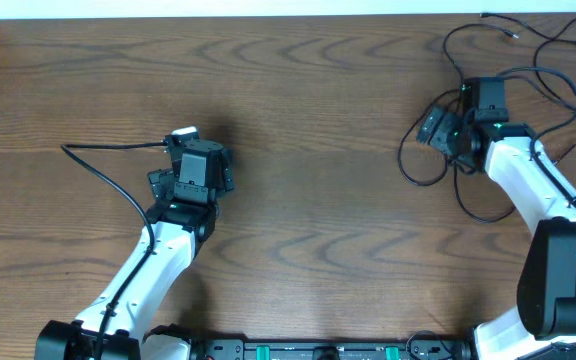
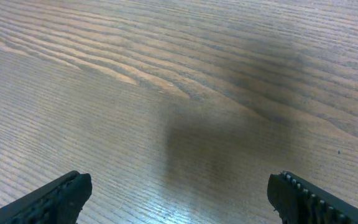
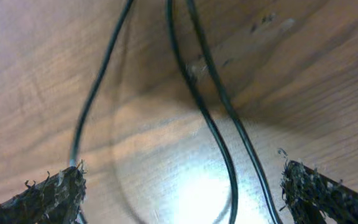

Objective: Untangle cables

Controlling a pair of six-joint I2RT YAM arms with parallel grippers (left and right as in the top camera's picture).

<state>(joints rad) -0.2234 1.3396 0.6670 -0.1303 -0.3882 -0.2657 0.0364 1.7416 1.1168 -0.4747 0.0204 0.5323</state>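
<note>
The right fingers (image 3: 51,196) stand wide apart with nothing clamped. In the right wrist view their tips sit at the bottom corners, and three thin black cables (image 3: 98,81) run over the wood in the gap between them. One cable passes close to the left-hand tip, though whether it touches is unclear. The other two run side by side down the middle, and a bright glare falls on the worktop (image 3: 36,74) beneath them.

The left fingers (image 2: 61,196) are also spread wide. Only bare wood grain and a soft shadow show between them.

From overhead, the right arm (image 1: 533,175) reaches to the far right of the worktop, its head low over the cables' loose tangle. Loops spread out around it on all sides, and two small plug ends (image 1: 513,32) lie near the far edge. The left arm (image 1: 158,255) hangs over the left half of the worktop, well apart from the tangle.
</note>
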